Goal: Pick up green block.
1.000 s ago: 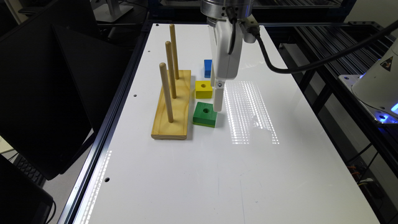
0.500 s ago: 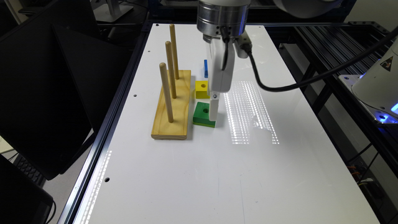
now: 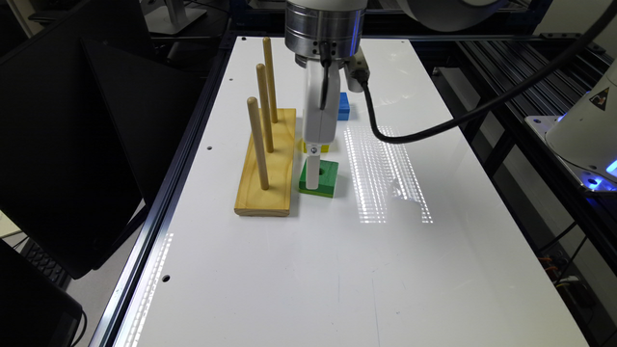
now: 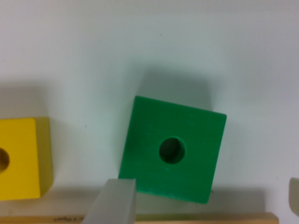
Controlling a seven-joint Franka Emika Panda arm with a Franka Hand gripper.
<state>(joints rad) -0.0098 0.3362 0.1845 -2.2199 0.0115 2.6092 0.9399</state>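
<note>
Green block (image 4: pixel 172 150) flat on white table (image 3: pixel 337 270) just beside peg base (image 3: pixel 267 164), gripper (image 4: pixel 201 205) spread wide above it, fingers (image 4: pixel 117 201) straddling, nothing held; yellow block (image 4: pixel 18 158) and blue block (image 3: pixel 343 106) beyond; lowering, closing and lift remain.

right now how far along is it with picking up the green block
Done: the gripper is above the green block, which lies flat on the white table. In hand: the jaws stand open, one at the block's edge, one off to the side. Left: lowering further, closing on the block and lifting.
</note>
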